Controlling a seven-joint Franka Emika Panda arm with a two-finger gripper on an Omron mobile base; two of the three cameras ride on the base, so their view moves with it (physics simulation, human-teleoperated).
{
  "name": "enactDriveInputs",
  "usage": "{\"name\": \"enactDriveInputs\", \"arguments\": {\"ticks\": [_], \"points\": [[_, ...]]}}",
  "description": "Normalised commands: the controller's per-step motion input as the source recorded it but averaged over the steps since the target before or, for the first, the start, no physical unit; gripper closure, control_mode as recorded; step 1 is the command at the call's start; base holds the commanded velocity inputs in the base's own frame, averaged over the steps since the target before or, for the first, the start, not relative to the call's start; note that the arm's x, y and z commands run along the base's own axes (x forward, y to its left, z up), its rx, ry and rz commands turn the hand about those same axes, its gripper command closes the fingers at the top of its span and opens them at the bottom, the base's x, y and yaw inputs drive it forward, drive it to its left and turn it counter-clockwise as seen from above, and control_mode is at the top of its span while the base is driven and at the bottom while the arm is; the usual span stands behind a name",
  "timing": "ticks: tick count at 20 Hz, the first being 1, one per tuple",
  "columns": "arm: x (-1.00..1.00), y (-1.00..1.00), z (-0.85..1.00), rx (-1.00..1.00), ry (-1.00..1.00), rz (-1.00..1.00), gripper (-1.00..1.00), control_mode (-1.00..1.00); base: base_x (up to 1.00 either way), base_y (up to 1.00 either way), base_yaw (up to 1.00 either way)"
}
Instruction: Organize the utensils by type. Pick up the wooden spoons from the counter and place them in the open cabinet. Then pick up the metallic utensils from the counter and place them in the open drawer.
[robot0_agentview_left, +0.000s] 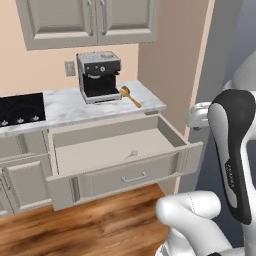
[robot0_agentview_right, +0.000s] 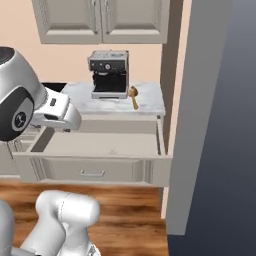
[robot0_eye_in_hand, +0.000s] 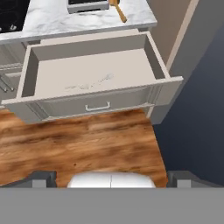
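One wooden spoon (robot0_agentview_left: 130, 96) lies on the desk (robot0_agentview_left: 65, 107) near its right front corner, just beside the coffee machine (robot0_agentview_left: 99, 76) on that machine's right. Its round bowl sits close to the machine and its handle runs outward toward the desk's front right corner, so the long axis slants diagonally across that corner. Below the desk's front edge the open drawer (robot0_agentview_left: 115, 150) is pulled well out; thin silver metallic utensils (robot0_eye_in_hand: 89, 83) lie on its pale floor, toward the middle.

The pincer (robot0_eye_in_hand: 111, 180) hangs back over the wooden floor (robot0_eye_in_hand: 83, 144), well apart from the drawer front, looking along toward the drawer and desk. Its two dark tips stand wide apart at the corners with nothing between them, so it reads as released and empty. The spoon lies ahead of the pincer and above the drawer, beyond it. Reaching it would likely call for a long forward and upward extension.

No readable writing shows on the coffee machine; its panel is too small to make out.
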Motion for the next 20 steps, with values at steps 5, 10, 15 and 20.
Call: {"name": "enactDriveInputs", "arguments": {"ticks": [5,10,15,20], "points": [[0.00,0.00,0.00,0.00,0.00,0.00,-1.00,1.00,0.46,-0.55,0.00],[0.00,0.00,0.00,0.00,0.00,0.00,-1.00,1.00,0.58,-0.01,0.02],[0.00,0.00,0.00,0.00,0.00,0.00,-1.00,1.00,0.58,-0.16,0.05],[0.00,0.00,0.00,0.00,0.00,0.00,-1.00,1.00,0.38,-0.33,0.02]]}}
